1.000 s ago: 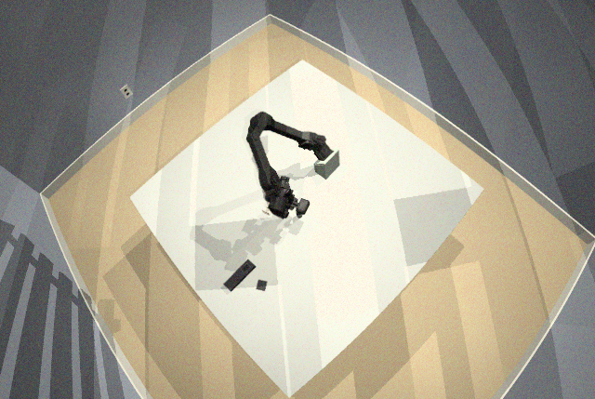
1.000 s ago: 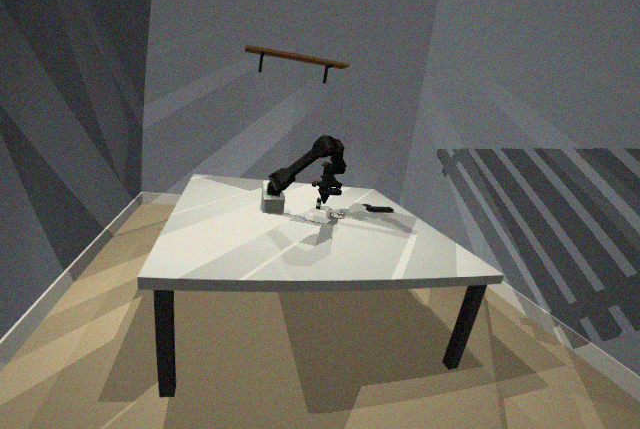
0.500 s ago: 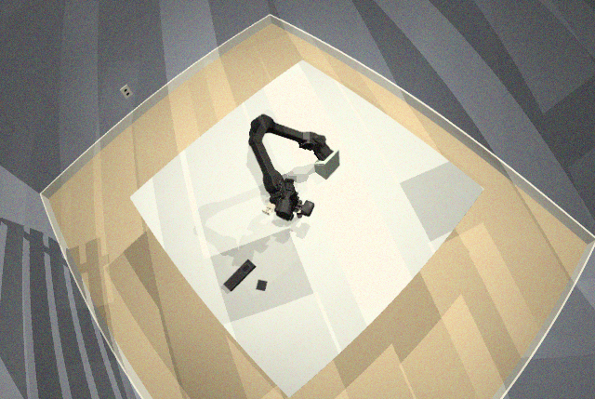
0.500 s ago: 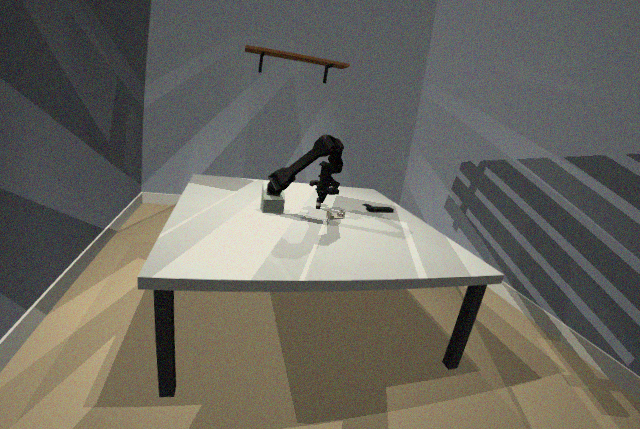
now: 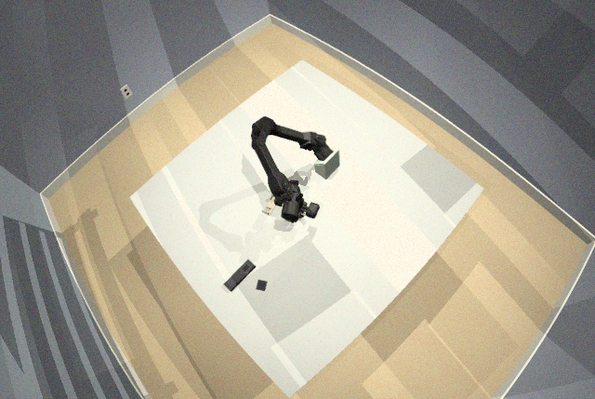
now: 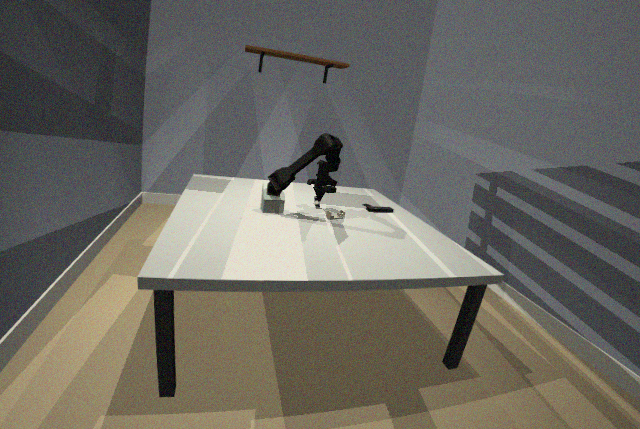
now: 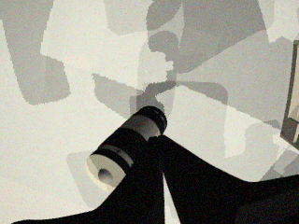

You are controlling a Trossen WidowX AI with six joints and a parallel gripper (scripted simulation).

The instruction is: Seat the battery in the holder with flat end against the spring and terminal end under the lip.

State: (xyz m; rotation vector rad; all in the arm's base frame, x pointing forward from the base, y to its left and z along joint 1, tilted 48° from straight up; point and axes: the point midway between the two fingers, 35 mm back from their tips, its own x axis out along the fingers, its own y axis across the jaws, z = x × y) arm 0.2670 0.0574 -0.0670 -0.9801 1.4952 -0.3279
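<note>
The battery point(image 7: 127, 146) stands upright on the worktop point(image 7: 37, 119), touching the left tip of the clenched, empty jaws, holder point(image 7: 291, 108) well right.

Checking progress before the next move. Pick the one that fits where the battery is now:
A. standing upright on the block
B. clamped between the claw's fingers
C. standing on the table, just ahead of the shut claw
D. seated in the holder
C: the wrist view shows the battery standing on end on the table beside the tips of the shut claw, with the holder off at the right edge.
</note>
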